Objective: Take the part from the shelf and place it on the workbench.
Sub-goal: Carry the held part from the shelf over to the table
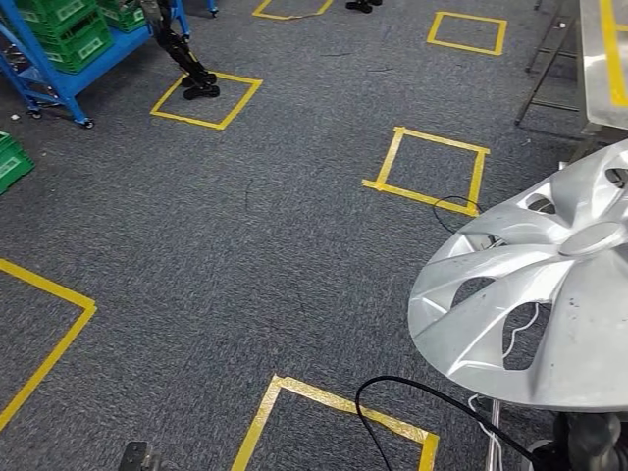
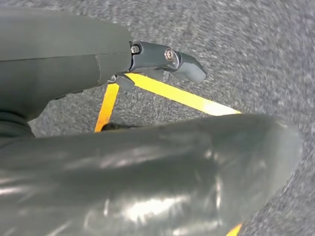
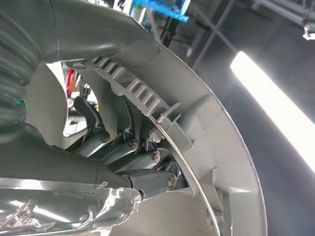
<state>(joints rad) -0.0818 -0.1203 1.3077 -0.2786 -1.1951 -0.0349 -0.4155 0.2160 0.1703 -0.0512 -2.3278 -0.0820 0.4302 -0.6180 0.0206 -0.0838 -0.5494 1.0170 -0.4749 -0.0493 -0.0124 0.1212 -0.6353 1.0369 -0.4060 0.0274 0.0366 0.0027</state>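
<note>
hubcap [image 1: 548, 294] carried low at the robot's right side, its silver face turned up and roughly level over the grey carpet [image 1: 244, 255]; right hand [image 3: 137, 162] underneath it, dark fingers [image 3: 122, 142] hooked through one of the cut-out openings and curled against the ribbed back of the rim, so the part is firmly held; being round, the part has no long axis to speak of, and it reaches out forward and inward from that hand; workbench [image 1: 603, 59] showing as a shiny metal corner with a yellow stripe ahead and to the right, well apart from the part but on the same side as the carrying arm, which makes the right arm the nearer one for the set-down; left hand [image 2: 167, 59] hanging over the carpet and a yellow tape line [image 2: 178, 96], fingers extended and holding nothing; blue shelf [image 1: 52, 83] far off to the left, loaded with green crates [image 1: 71, 34]; what lies inside the crates cannot be made out; one more green crate [image 1: 11, 162] on the floor near it; black cable [image 1: 415, 392] looping across the taped square [image 1: 334, 412] in front of the robot, a likely snag for its feet on the way over.
</note>
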